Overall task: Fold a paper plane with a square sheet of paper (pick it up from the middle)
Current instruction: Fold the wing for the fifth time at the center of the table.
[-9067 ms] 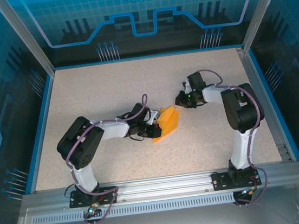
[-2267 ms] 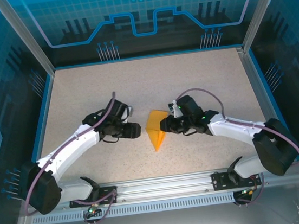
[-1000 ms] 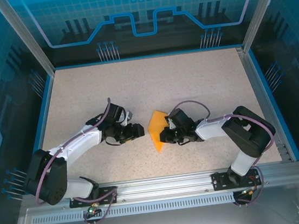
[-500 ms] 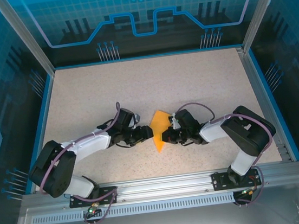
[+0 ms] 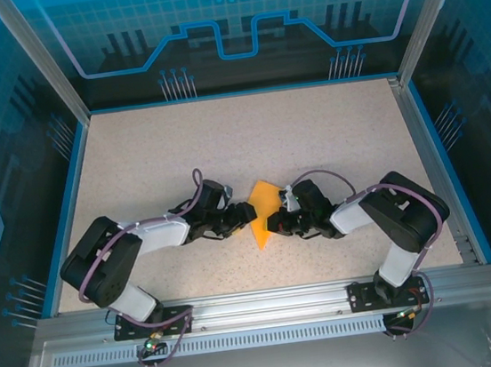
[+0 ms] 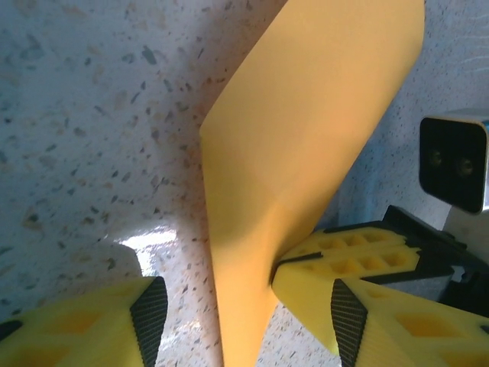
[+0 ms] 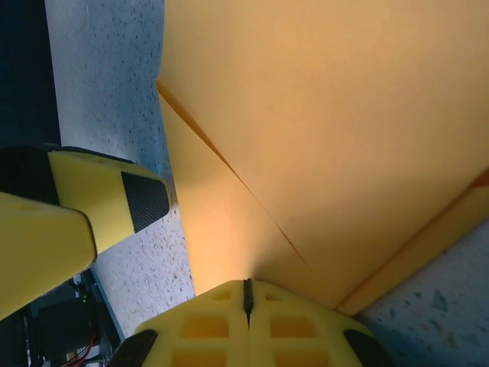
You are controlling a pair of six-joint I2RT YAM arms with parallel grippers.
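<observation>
Pinching the folded paper (image 7: 321, 138) along its near edge, the right gripper (image 7: 247, 302) has both yellow fingers (image 7: 206, 329) pressed flat together, only a thin seam between them. The sheet comes straight out of that seam. A diagonal crease runs across the paper in the right wrist view, and a doubled layer shows along its lower right edge.

Left gripper (image 6: 244, 313): fingers (image 6: 76, 336) moderately apart, one on each side of the paper's narrow lower end. On the left side speckled table shows between pad and paper, so no contact there. On the right side I cannot tell if the pad touches. Nothing is clamped.

The left wrist view shows the paper rising off the surface and bent along a fold, with a shadow on the table to its left. The right gripper's yellow fingertips meet its right edge.

From above, the paper is an orange-yellow triangle, its point toward the near edge. It sits near the middle of the table (image 5: 222, 141), a little toward the arms. The left arm (image 5: 145, 240) reaches in low from the left and the right arm (image 5: 383, 211) from the right, the grippers close together at the paper.
</observation>
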